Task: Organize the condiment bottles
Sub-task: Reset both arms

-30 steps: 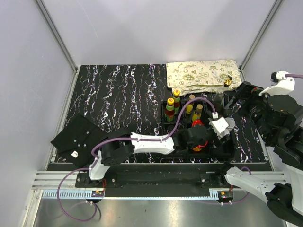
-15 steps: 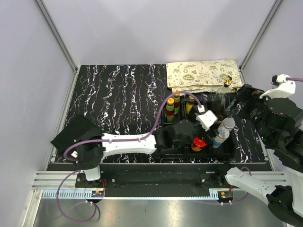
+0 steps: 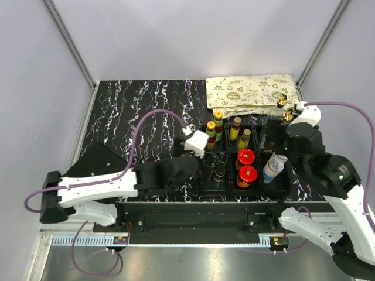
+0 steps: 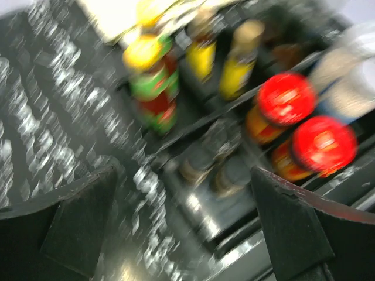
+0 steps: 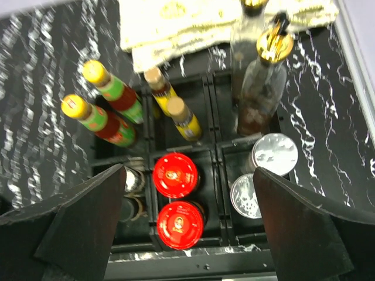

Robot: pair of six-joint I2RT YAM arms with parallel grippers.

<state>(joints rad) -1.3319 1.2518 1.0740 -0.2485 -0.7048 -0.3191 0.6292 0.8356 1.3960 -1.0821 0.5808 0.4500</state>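
The condiment bottles stand in the black compartment tray. Two red-lidded jars fill its middle front cell. Two grey-lidded shakers are to their right and two black-capped bottles to their left. Behind them are slim yellow-capped sauces, yellow sauces and clear gold-spouted bottles. My right gripper is open and empty, high above the red jars. My left gripper is open and empty, left of the tray, with the black-capped bottles ahead of it. The left wrist view is blurred.
A patterned cloth lies behind the tray. A black pad lies at the table's left front. Grey walls enclose the marbled black table.
My left gripper let go of a grey-lidded shaker in the tray's right front cell and drew back left. My right arm swung in over the tray's right side.
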